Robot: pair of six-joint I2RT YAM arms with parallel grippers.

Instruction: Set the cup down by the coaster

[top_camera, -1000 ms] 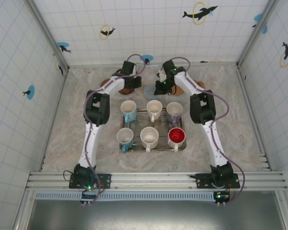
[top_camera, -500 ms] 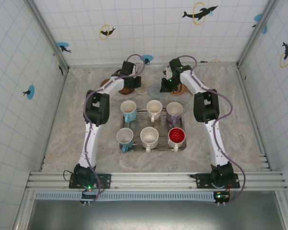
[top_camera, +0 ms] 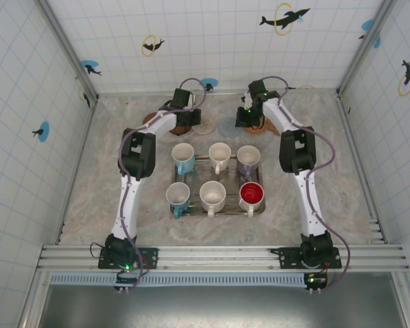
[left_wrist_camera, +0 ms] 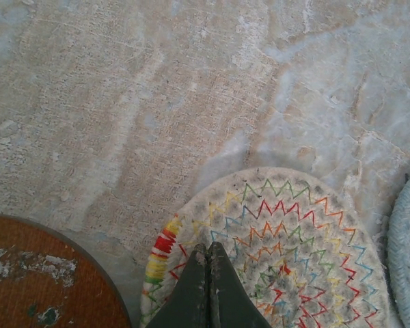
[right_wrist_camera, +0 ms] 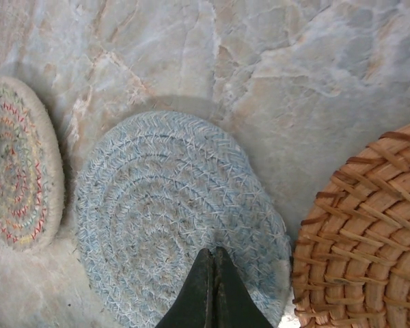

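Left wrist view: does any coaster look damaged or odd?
Yes. The brown coaster at the lower left has pale, flaked patches where its finish looks worn off. The zigzag-stitched coaster looks greyed with grime.

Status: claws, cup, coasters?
Left claw shut, empty, over rainbow-stitched coaster. Right claw shut, empty, over blue coaster. Six cups on tray, none lifted.

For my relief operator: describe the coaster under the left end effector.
Beyond the mug tray lies a row of coasters. It is the pale rope coaster between the brown disc and the blue coaster, the only one with rainbow zigzag stitching.
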